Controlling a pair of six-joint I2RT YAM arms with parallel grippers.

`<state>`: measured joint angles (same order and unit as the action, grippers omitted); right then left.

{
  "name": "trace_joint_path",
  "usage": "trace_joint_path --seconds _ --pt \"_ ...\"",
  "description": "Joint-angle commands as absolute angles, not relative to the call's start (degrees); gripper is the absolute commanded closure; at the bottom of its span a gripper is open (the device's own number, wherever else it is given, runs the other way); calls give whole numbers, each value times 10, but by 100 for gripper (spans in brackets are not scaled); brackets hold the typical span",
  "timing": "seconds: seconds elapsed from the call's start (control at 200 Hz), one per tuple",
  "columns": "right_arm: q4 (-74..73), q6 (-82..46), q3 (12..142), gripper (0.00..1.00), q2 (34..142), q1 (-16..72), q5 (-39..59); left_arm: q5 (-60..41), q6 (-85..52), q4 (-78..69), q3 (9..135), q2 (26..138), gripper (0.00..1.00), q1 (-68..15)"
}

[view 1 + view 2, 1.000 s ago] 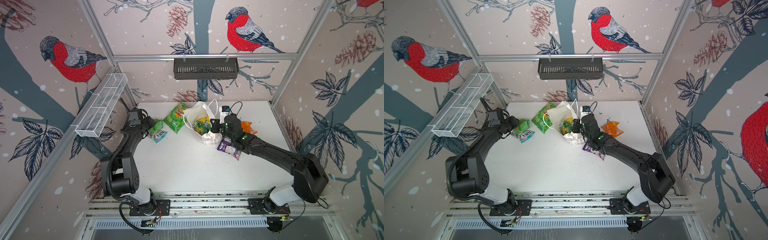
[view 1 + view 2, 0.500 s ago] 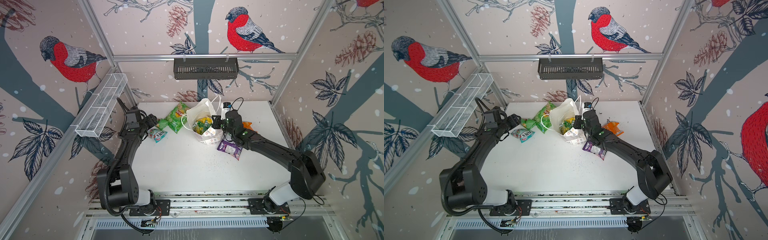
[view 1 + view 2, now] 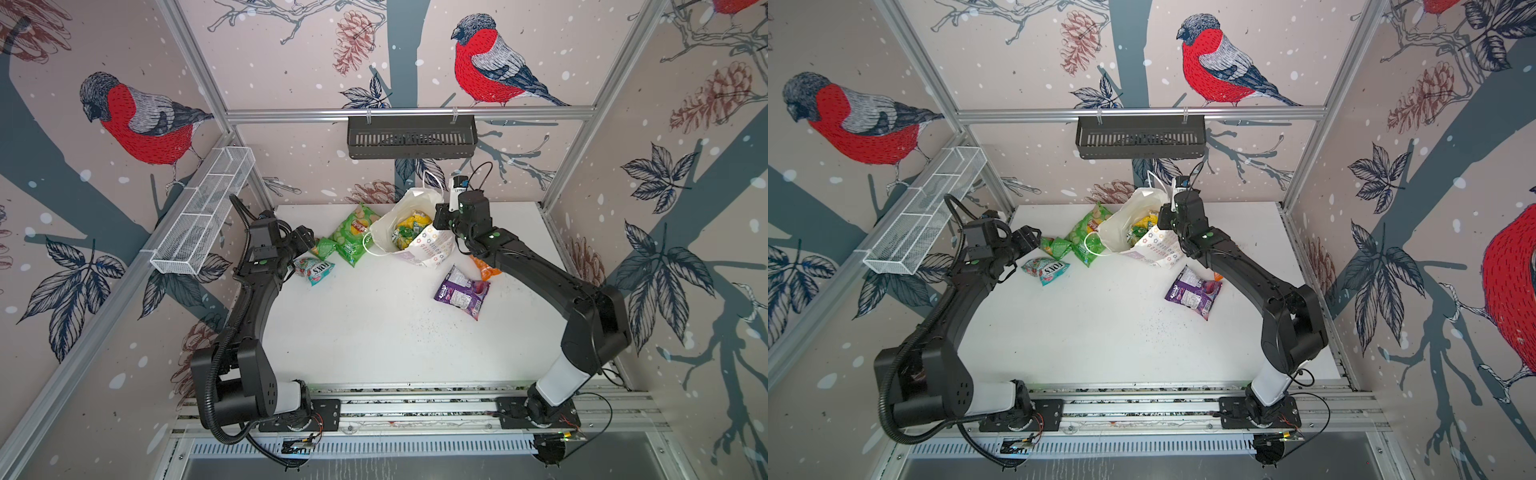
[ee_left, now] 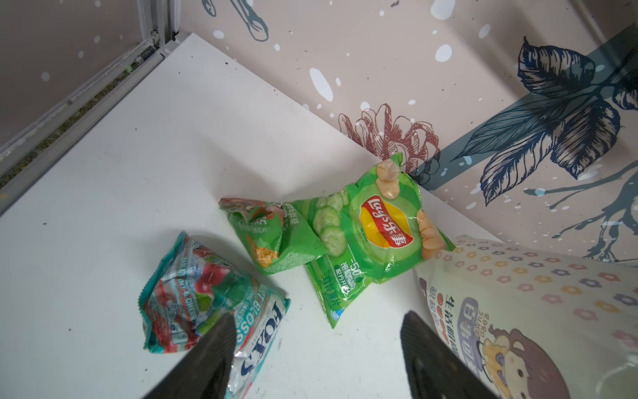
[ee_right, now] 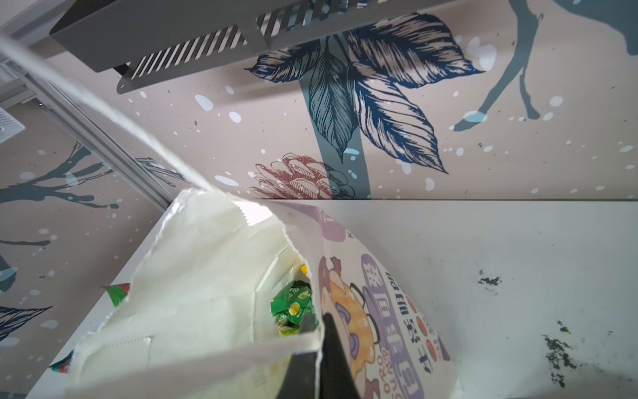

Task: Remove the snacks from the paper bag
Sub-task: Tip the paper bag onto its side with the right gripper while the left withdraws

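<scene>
Right gripper (image 5: 316,328) pinches shut on the rim of the paper bag (image 3: 430,253), propping its mouth toward the left arm; left gripper (image 4: 317,328), jaws apart and empty near the teal packet (image 4: 207,297), has the remaining snacks (image 3: 409,230) inside the bag to its right, past the green chip bag (image 4: 379,228).

We see pale pink walls (image 3: 291,62) papered with red-breasted birds (image 3: 486,62), pine cones and dark leaves, aluminium rails (image 3: 291,115) framing them, a black slotted shelf (image 3: 411,137) on the back rail, a white wire basket (image 3: 199,220) along the left wall, and a white counter (image 3: 374,332) flecked with what may be dirt (image 5: 556,349).
</scene>
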<state>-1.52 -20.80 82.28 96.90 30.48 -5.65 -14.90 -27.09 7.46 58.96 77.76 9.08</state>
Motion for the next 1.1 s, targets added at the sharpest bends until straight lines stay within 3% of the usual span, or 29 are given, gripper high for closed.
trace_joint_path --seconds 0.0,0.24,0.385,1.091 --pt "-42 -171 853 100 979 308 -56 -142 -270 54 586 767 24 91" --pt "-14 -123 849 100 1019 367 -34 -148 -270 43 581 753 24 85" --pt "-27 -162 803 100 1017 390 -6 -156 -268 49 586 744 24 69" --pt "27 -108 681 100 919 421 -125 -108 -304 65 505 578 30 -159"
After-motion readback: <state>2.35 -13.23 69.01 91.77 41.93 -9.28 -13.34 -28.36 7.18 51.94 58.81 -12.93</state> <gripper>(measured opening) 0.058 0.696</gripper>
